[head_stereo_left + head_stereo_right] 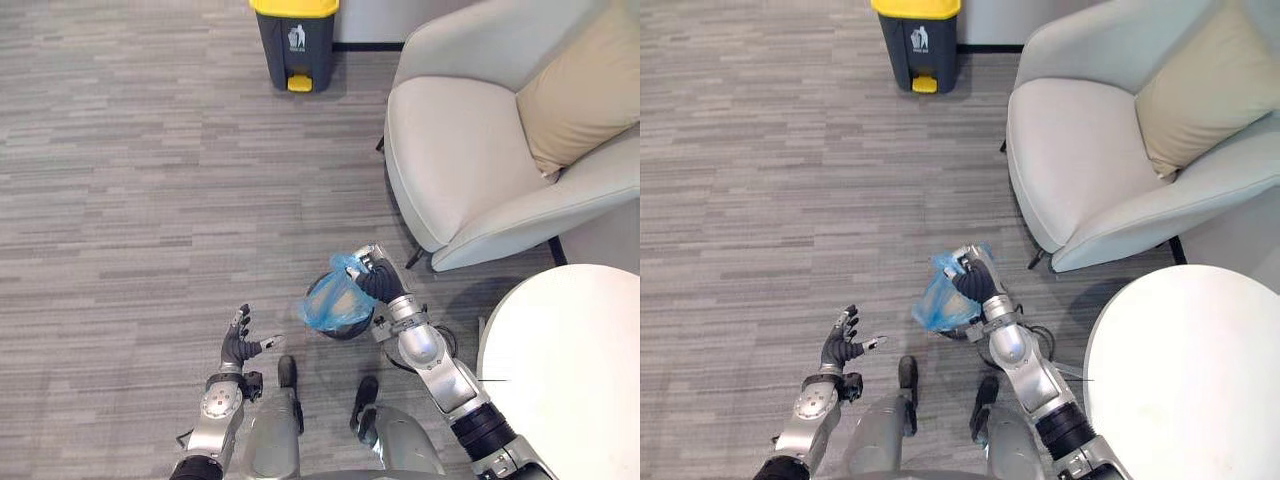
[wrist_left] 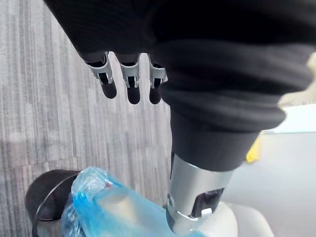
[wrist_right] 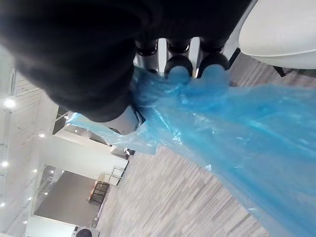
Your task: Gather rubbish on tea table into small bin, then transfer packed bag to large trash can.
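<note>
The right hand (image 1: 378, 278) has its fingers (image 3: 178, 64) clamped on the bunched top of the blue bag (image 1: 335, 300), which hangs over the small black bin (image 1: 352, 330) on the floor to the left of the armchair (image 1: 470, 170) and the white round tabletop (image 1: 570, 360). The left hand (image 1: 240, 345) hovers above the floor beside the bin, fingers spread apart and holding nothing. The large trash can (image 1: 293, 40) with the yellow lid stands well apart, across the floor.
</note>
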### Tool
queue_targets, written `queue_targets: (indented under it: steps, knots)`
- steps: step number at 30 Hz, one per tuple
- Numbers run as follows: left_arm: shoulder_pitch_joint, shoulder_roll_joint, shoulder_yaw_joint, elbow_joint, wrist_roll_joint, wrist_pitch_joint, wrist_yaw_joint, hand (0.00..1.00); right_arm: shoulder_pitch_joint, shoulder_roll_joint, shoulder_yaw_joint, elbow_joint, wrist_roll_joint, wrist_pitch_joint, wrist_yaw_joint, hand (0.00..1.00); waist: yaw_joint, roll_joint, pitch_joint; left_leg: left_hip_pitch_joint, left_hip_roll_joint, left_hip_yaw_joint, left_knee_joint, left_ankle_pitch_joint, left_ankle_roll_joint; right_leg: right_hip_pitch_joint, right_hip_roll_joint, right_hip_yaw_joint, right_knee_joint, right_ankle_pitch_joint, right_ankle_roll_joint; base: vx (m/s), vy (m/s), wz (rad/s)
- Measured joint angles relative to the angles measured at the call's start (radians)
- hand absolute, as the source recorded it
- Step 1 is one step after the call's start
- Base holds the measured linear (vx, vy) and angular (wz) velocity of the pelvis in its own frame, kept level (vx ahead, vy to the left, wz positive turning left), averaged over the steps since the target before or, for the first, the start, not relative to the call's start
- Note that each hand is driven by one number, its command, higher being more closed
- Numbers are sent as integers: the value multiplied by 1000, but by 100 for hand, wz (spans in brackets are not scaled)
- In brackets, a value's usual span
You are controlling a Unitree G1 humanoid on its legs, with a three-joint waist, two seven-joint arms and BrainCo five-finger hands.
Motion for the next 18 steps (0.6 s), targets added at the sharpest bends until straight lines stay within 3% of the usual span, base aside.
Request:
queue_targets:
  steps: [7, 12, 18]
  knots:
    - [103, 18, 2, -164, -1, -3, -36, 0, 0, -63, -2, -4, 148, -17, 104, 100, 2, 6, -81, 133, -15, 17, -122, 26, -5, 129, 21, 12, -136, 43, 8, 70, 21, -6]
    - [139, 19, 3, -324, -4, -6, -52, 0, -2, -123, -3, -45, 258, -20, 154, 100, 4, 17, -93, 194, -23, 14, -172, 39, 1, 180, 26, 12, -164, 48, 8, 6, 3, 0]
    - [114, 83, 3, -517, -22, -52, -81, 0, -38, -195, -13, -93, 393, -39, 205, 100, 1, 26, -114, 231, -29, 9, -185, 41, 0, 215, 31, 13, -175, 48, 9, 5, 2, 0]
